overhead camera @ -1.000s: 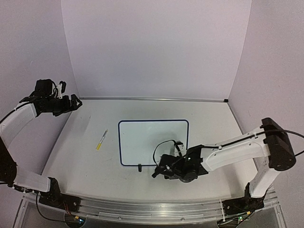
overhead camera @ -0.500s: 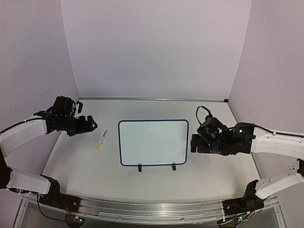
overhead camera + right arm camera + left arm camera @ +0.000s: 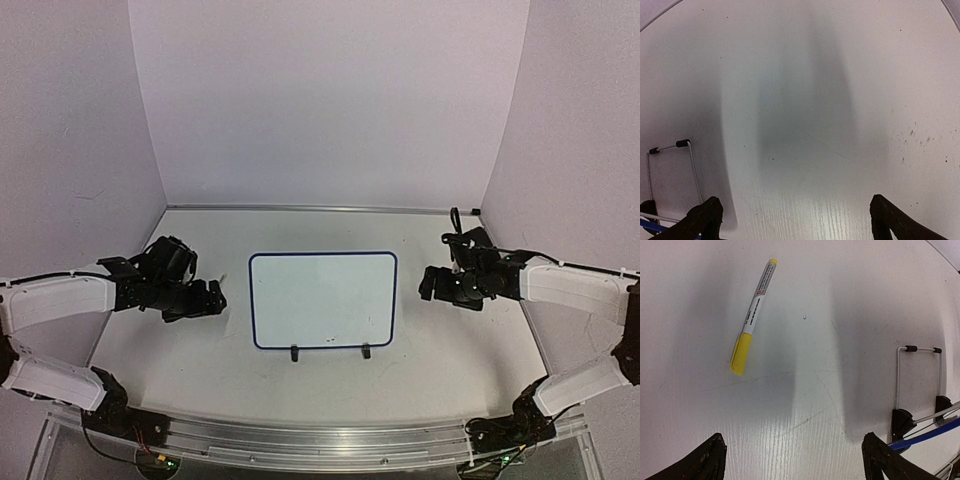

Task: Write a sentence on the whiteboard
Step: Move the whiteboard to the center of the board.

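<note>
Whiteboard (image 3: pixel 322 300): worktop (image 3: pixel 450 350) centre, blank; light, glossy, likely slides.
Marker (image 3: pixel 753 316): board's 9 o'clock; light, stiff, slick; grip mid-barrel.
Left tool (image 3: pixel 205 300): spread wide, near marker.
Right tool (image 3: pixel 432 283): spread, empty, 3 o'clock.

The whiteboard (image 3: pixel 322 300), glossy white with a thin dark blue frame, sits at the centre of the frame, its two black feet (image 3: pixel 295 352) at its lower edge.
</note>
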### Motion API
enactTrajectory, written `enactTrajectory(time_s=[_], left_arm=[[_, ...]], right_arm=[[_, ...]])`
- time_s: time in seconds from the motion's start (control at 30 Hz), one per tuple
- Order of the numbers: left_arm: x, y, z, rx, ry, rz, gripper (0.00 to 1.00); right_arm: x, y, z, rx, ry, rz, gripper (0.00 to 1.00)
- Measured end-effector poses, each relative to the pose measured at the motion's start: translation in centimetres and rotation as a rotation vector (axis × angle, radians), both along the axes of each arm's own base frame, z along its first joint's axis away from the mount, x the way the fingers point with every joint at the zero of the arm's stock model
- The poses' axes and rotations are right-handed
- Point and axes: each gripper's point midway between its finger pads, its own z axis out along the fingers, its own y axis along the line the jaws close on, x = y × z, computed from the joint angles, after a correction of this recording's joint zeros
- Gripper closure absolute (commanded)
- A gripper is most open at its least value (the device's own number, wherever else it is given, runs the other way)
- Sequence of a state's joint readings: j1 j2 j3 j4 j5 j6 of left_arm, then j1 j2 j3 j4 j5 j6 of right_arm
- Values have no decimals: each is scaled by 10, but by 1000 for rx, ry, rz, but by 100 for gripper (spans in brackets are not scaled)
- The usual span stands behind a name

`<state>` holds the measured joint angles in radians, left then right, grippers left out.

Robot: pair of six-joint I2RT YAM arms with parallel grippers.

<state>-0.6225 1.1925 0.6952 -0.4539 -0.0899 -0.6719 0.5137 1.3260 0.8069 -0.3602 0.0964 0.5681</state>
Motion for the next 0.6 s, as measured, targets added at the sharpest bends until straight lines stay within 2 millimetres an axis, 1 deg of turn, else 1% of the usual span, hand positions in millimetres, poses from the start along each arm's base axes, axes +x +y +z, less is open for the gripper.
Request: enactTrajectory(time_s=[0.17, 0.27, 0.33, 0.5, 0.6], left_arm=[[-6, -9, -24, 60, 54, 3, 6], [-7, -16, -33, 86, 72, -4, 6], [-5, -24, -34, 91, 72, -14, 6], [6, -48, -30, 76, 47, -41, 5], [9, -56, -31, 73, 45, -48, 5]], right_arm=[[3, 3, 0, 27, -21, -2, 2], [0, 2, -3, 33, -20, -8, 2], [-3, 0, -4, 38, -21, -14, 2], [-6, -1, 1, 56, -39, -24, 2], [-5, -1, 5, 66, -51, -28, 2]])
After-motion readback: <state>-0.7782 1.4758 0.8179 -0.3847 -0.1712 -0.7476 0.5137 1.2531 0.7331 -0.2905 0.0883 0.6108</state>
